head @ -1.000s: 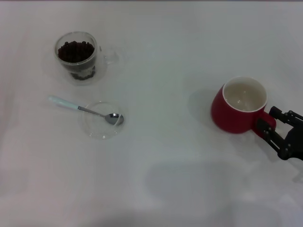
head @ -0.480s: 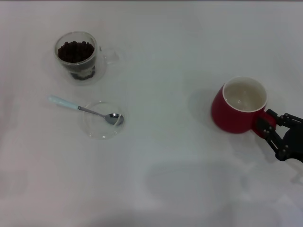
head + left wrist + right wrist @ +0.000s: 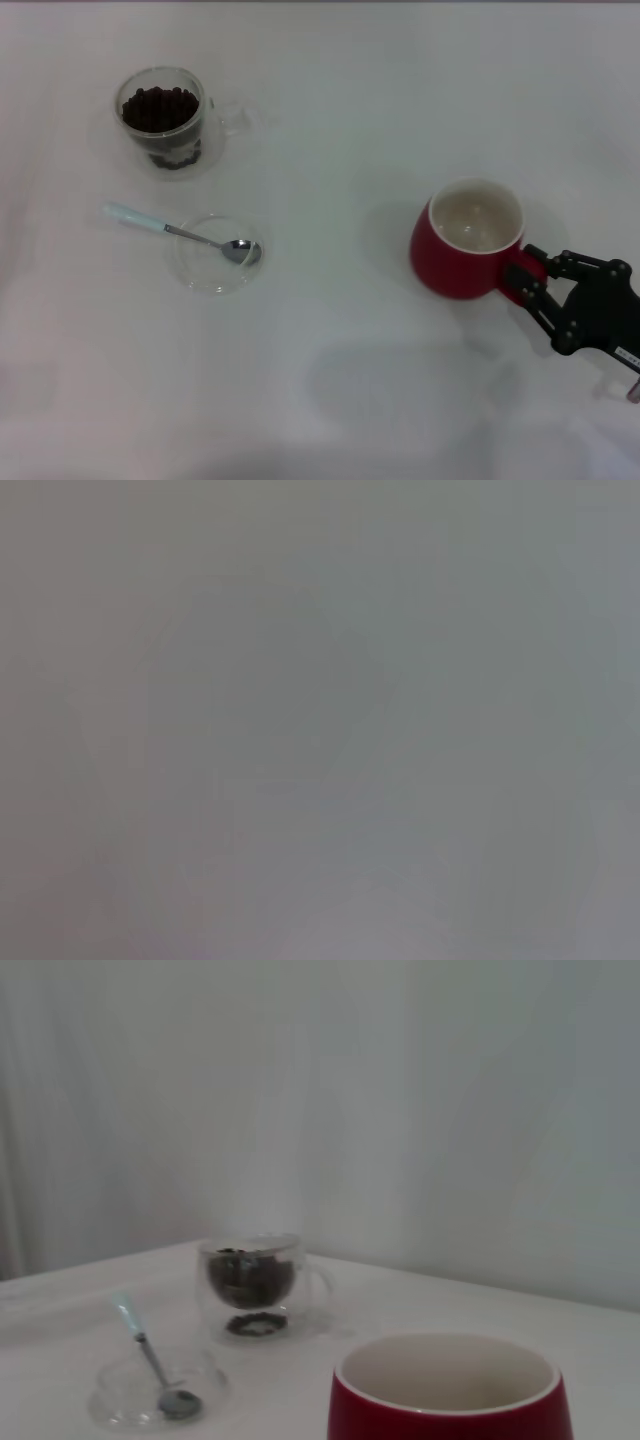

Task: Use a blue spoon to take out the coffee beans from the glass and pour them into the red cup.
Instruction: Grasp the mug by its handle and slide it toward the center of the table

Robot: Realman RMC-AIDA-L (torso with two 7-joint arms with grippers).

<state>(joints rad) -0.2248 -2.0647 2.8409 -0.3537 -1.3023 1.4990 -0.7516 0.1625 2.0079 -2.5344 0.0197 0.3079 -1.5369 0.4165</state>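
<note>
jaws of right gripper (image 3: 522, 282): pinching the loop handle of the red cup (image 3: 462, 240), presumably to bring it nearer. well off beyond the cup: glass (image 3: 163, 117) holding coffee beans (image 3: 158, 107); blue spoon (image 3: 180, 232) resting bowl-down in clear dish (image 3: 213, 254). left gripper: unseen.

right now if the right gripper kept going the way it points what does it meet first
The right gripper already grips the handle of the squat dark-red ceramic cup; beyond it, probably the glass of coffee beans, though depth is unclear.

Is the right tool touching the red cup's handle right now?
Touching. The head view shows the right tool closed around the red cup handle, no gap visible.
</note>
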